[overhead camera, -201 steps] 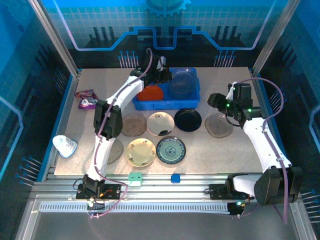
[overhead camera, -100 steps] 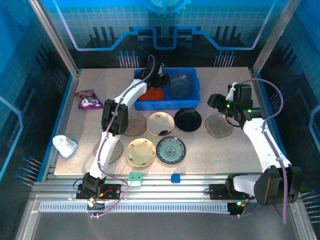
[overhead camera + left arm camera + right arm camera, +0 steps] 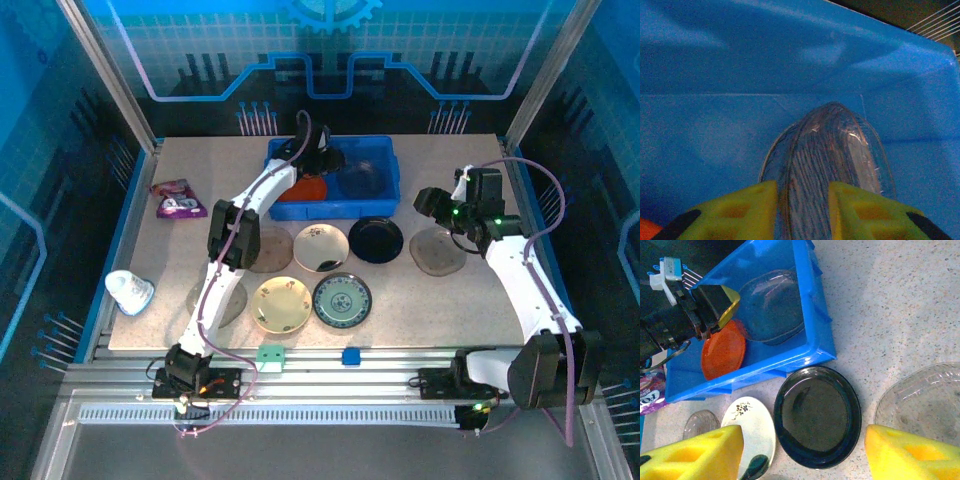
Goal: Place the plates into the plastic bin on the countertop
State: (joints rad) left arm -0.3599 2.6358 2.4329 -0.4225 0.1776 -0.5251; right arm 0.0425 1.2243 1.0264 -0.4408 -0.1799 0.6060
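Note:
The blue plastic bin stands at the back of the countertop. In it lie an orange-red plate on the left and a smoky translucent plate on the right. My left gripper is down inside the bin, its yellow fingers parted either side of the translucent plate's near rim. My right gripper hovers open over the counter, right of the bin and the black plate. Before the bin lie the black plate, a cream floral one and a blue-green one.
More plates lie on the counter: a clear grey one at right, a brown one, a cream one and a smoky one partly behind the left arm. A purple packet and a white object lie at left.
The left arm has lowered the translucent plate from a tilt into the bin's right half, and its jaws have parted. The right arm has held still.

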